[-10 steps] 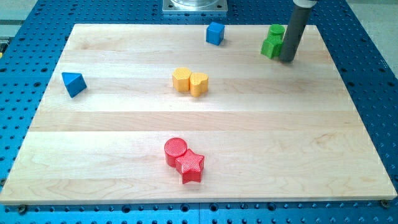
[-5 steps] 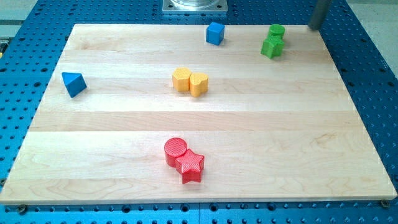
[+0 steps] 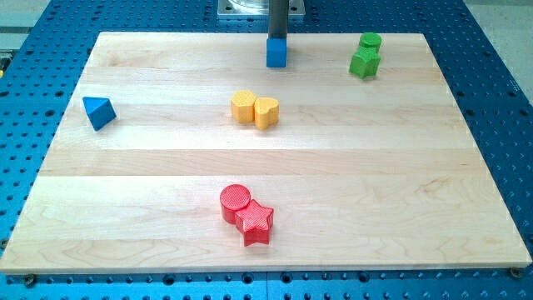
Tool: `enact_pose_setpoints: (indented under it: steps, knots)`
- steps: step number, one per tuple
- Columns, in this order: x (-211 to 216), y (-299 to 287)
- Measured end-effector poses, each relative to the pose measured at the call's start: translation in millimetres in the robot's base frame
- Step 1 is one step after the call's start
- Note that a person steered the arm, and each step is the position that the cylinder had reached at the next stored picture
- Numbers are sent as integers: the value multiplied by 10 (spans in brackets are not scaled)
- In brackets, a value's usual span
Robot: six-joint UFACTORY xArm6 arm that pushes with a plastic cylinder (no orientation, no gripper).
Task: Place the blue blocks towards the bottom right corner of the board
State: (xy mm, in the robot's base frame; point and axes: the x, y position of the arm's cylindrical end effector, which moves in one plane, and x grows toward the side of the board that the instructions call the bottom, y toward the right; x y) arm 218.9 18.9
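Note:
A blue cube (image 3: 276, 54) sits near the top edge of the wooden board (image 3: 416, 167), at the centre. My tip (image 3: 277, 38) stands right behind it, touching its upper side. A blue triangular block (image 3: 98, 112) lies near the board's left edge, far from the tip.
Two green blocks (image 3: 366, 56) sit together at the top right. Two yellow blocks (image 3: 255, 109), one heart-shaped, touch each other below the blue cube. A red cylinder (image 3: 235, 199) and a red star (image 3: 255, 222) touch near the bottom centre.
My rod moved from beside the green blocks off the top right, then left to behind the blue cube. The cube has shifted slightly left and down.

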Motion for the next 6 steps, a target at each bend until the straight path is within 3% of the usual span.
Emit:
enact_pose_setpoints:
  steps: [1, 2, 3, 4, 5, 6]
  knots:
    - [94, -122]
    - [976, 107]
    - [1684, 784]
    - [2158, 1336]
    - [2919, 1434]
    - [3356, 1532]
